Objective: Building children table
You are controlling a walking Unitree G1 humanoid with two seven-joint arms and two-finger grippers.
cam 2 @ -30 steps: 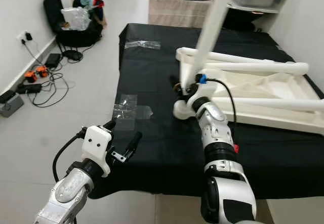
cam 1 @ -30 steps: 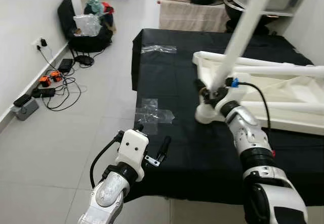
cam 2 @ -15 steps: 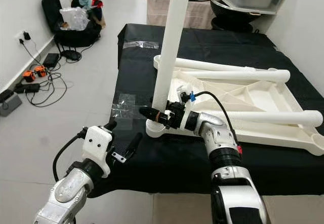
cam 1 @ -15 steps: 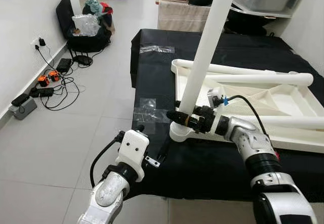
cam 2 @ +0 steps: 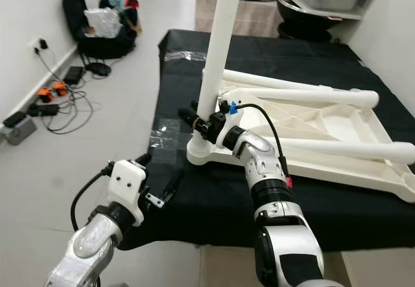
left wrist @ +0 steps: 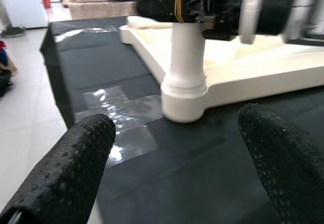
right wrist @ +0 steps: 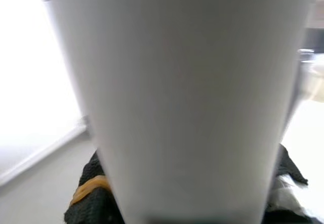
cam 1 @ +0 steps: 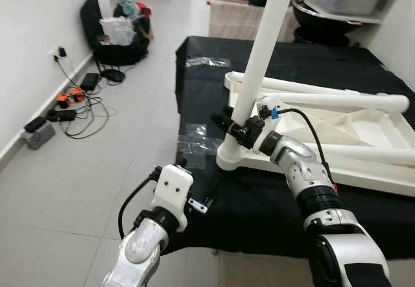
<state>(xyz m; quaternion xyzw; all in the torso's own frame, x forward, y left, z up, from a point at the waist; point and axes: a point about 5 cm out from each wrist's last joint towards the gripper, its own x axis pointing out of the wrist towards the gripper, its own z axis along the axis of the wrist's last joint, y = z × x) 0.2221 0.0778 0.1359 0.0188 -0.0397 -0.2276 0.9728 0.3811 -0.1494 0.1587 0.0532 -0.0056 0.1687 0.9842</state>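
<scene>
On the black-covered platform [cam 1: 259,203], at the near left corner of the upturned white table top [cam 1: 363,128], a white table leg [cam 1: 259,47] is being held upright in its socket, clamped by the right gripper [cam 1: 235,129] just above the base. Near the platform's near left edge, the left gripper [cam 1: 201,199] is being held with fingers [left wrist: 76,168] apart, holding nothing.

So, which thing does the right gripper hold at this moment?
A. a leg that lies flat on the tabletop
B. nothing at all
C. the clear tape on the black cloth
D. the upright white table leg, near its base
D: the right gripper is closed around the upright white table leg, just above the corner socket of the upturned white tabletop.
</scene>
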